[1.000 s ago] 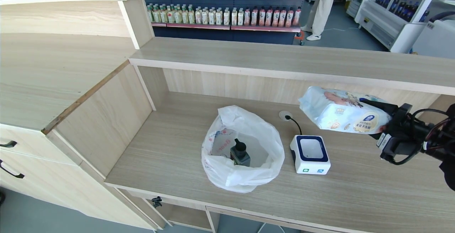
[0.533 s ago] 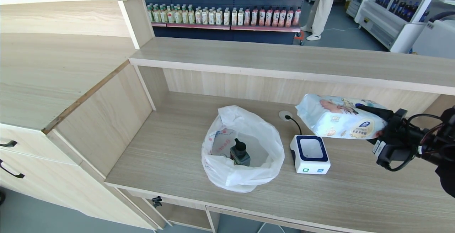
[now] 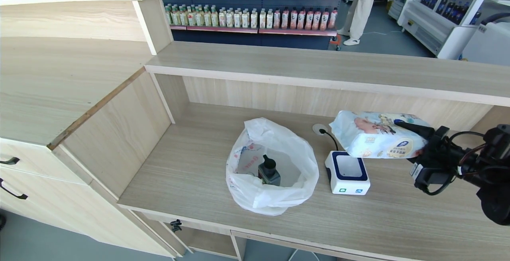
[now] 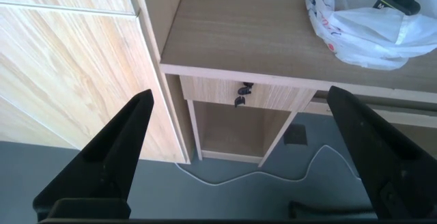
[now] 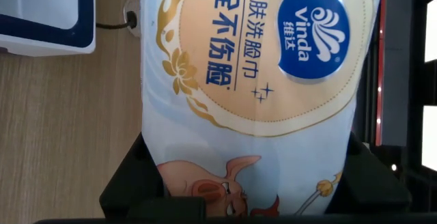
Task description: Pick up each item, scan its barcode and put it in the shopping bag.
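A white and pale blue soft pack (image 3: 372, 135) hangs low over the counter, just behind and to the right of the white scanner (image 3: 347, 172) with its blue-framed window. My right gripper (image 3: 406, 141) is shut on the pack's right end. In the right wrist view the pack (image 5: 259, 80) sits between the black fingers (image 5: 130, 176), with the scanner (image 5: 41, 19) off to one side. The white shopping bag (image 3: 273, 169) stands open left of the scanner with a dark bottle (image 3: 269, 171) inside. My left gripper (image 4: 239, 98) is open, high in front of the counter's front edge, the bag (image 4: 362, 22) beyond it.
A black cable runs from the scanner to a round hole (image 3: 320, 128) in the counter (image 3: 191, 173). A raised ledge (image 3: 318, 65) walls the back and a wooden side panel (image 3: 119, 133) the left. Bare counter lies right of the scanner.
My right gripper has come down with the pack, bringing it closer to the scanner. The bag, bottle and scanner have stayed put.
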